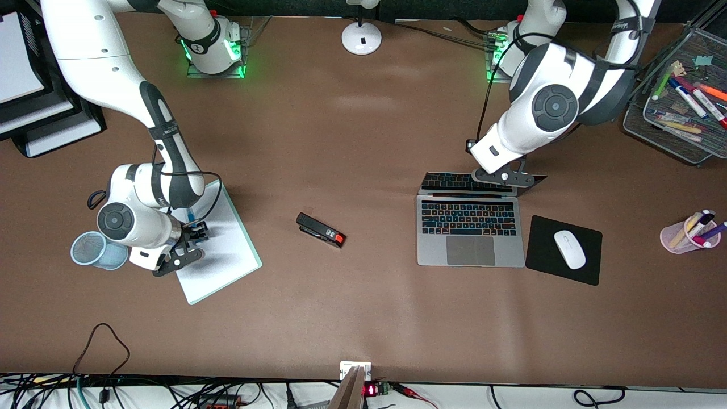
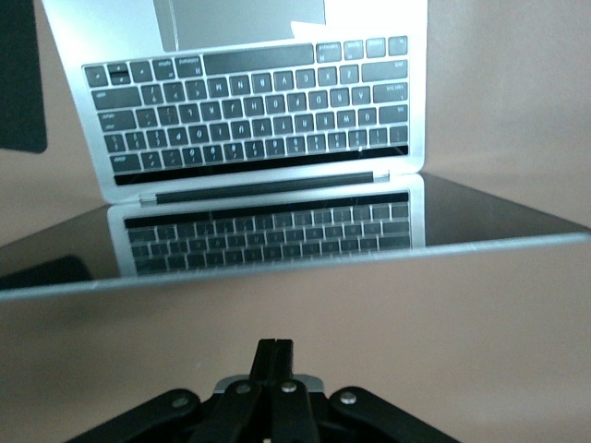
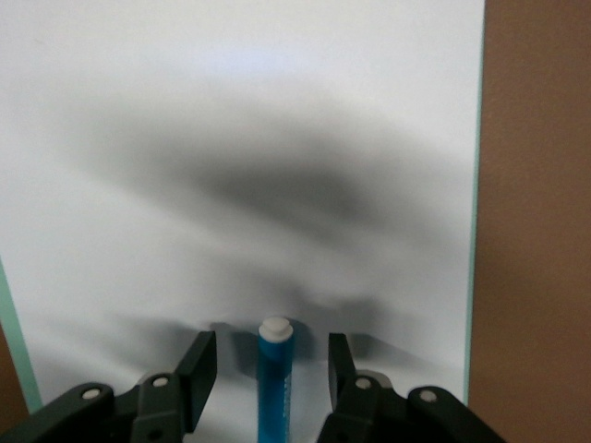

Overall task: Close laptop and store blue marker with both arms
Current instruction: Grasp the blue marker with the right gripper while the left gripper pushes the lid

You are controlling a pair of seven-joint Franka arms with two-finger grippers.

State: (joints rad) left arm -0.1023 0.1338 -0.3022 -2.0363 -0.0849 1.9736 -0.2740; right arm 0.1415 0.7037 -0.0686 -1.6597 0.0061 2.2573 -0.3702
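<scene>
The laptop (image 1: 470, 230) lies open near the left arm's end of the table, keyboard lit, its lid (image 1: 454, 182) raised. My left gripper (image 1: 509, 177) is shut and empty at the lid's top edge. In the left wrist view its fingers (image 2: 275, 355) are pressed together just outside the lid's edge (image 2: 295, 269), and the screen mirrors the keyboard. The blue marker (image 1: 191, 216) lies on a white sheet (image 1: 227, 255). My right gripper (image 1: 193, 234) is open and low over it. In the right wrist view the marker (image 3: 273, 388) lies between the two fingers, gripper (image 3: 271, 360) not touching it.
A black stapler (image 1: 321, 230) lies mid-table. A white mouse (image 1: 569, 249) sits on a black mouse pad (image 1: 539, 261) beside the laptop. A pink cup (image 1: 681, 238) and a wire tray (image 1: 647, 122) hold markers. A blue mesh cup (image 1: 91, 250) stands beside the right gripper.
</scene>
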